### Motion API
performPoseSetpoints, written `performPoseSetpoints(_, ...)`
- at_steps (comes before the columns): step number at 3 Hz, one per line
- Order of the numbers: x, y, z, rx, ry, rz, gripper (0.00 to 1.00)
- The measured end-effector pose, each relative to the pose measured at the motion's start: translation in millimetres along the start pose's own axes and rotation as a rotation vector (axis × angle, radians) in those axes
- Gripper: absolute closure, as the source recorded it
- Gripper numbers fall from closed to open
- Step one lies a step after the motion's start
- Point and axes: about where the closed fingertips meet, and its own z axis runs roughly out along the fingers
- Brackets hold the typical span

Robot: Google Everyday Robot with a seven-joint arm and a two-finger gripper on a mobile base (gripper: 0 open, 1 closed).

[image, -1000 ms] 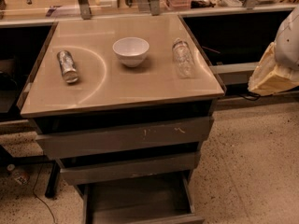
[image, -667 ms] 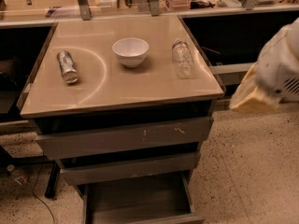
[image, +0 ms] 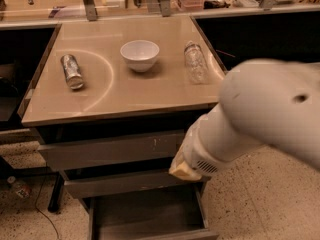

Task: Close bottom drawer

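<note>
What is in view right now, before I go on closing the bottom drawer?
table: one, tan top, centre
can: one, silver, lying on the table's left side
bowl: one, white, upright, middle of the table towards the back
bottle: one, clear, lying on its side to the right of the bowl
top drawer: one, grey-brown with white scratches, just under the table top
middle drawer: one, grey, below the top drawer
bottom drawer: one, dark inside, lowest, pulled out
arm: one, white, reaching in from the right
tool: one, yellowish, at the arm's end by the middle drawer's right end, above the bottom drawer
</note>
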Motion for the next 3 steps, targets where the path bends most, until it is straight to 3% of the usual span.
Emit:
performPoseSetpoints(1,11,39,117,-0.154,0.024,0.023,1.00)
performPoseSetpoints(2,42,64,154,-0.230,0.061,0.069,1.00)
performPoseSetpoints(3,43,65,153,-0.231,0.063,0.065,1.00)
